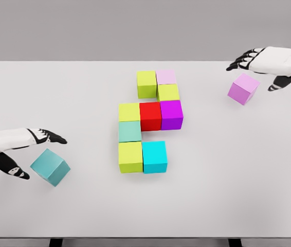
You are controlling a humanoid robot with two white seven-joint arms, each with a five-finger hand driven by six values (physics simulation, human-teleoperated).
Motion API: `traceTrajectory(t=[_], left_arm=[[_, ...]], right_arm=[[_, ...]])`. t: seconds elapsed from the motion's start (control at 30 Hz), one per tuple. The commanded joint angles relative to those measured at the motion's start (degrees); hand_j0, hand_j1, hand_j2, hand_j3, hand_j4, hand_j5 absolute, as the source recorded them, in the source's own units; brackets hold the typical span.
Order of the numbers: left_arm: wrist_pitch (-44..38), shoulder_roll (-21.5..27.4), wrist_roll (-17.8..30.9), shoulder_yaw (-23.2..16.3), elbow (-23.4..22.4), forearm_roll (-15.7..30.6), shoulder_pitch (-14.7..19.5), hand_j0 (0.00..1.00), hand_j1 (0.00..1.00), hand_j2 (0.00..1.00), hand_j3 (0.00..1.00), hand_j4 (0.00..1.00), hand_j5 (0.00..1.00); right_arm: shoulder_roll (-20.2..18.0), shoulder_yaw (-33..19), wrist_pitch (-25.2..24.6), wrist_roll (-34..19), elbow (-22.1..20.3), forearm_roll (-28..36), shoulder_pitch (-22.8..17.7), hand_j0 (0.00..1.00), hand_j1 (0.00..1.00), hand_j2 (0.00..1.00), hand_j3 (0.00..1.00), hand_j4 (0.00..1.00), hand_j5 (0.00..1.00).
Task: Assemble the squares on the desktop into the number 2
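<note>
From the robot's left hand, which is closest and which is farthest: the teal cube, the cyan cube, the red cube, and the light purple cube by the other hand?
From the left hand, in the head view:
1. Teal cube, right beside the hand, lower left.
2. Cyan cube, bottom of the middle group.
3. Red cube, center of the group.
4. Light purple cube, far right, by the right hand.

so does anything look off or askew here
Two cubes sit apart from the central cluster and look tilted: the teal cube by the left hand, and the lilac cube by the right hand.

Nine touching cubes [149, 121] mid-desk; tilted teal cube [50, 166] and violet cube [243, 88] apart.
</note>
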State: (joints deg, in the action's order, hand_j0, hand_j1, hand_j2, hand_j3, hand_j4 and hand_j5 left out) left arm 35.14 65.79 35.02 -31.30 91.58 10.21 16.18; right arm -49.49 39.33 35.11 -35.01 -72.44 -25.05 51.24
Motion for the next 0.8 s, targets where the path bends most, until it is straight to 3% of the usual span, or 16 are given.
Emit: traceTrajectory(t=[0.0, 0.23, 0.77], left_arm=[[-0.14, -0.84, -0.02, 0.10, -0.17, -0.01, -0.01, 1.00, 1.00, 1.00, 1.00, 1.00, 1.00], [-0.14, -3.73, -0.02, 0.01, -2.98, -1.85, -0.01, 1.00, 1.00, 1.00, 1.00, 1.00, 1.00], [-0.14, -5.23, -0.02, -2.28, -6.15, -3.35, -0.01, 1.00, 1.00, 1.00, 1.00, 1.00, 1.00]], right_arm=[[2.20, 1.80, -0.11, 0.01, 3.44, -0.09, 0.18, 1.00, 1.00, 1.00, 1.00, 1.00, 1.00], [5.10, 4.61, -0.11, 0.01, 10.39, -3.08, 2.37, 1.00, 1.00, 1.00, 1.00, 1.00, 1.00], [9.85, 5.32, -0.11, 0.01, 18.21, -11.86, 5.72, 1.00, 1.00, 1.00, 1.00, 1.00, 1.00]])
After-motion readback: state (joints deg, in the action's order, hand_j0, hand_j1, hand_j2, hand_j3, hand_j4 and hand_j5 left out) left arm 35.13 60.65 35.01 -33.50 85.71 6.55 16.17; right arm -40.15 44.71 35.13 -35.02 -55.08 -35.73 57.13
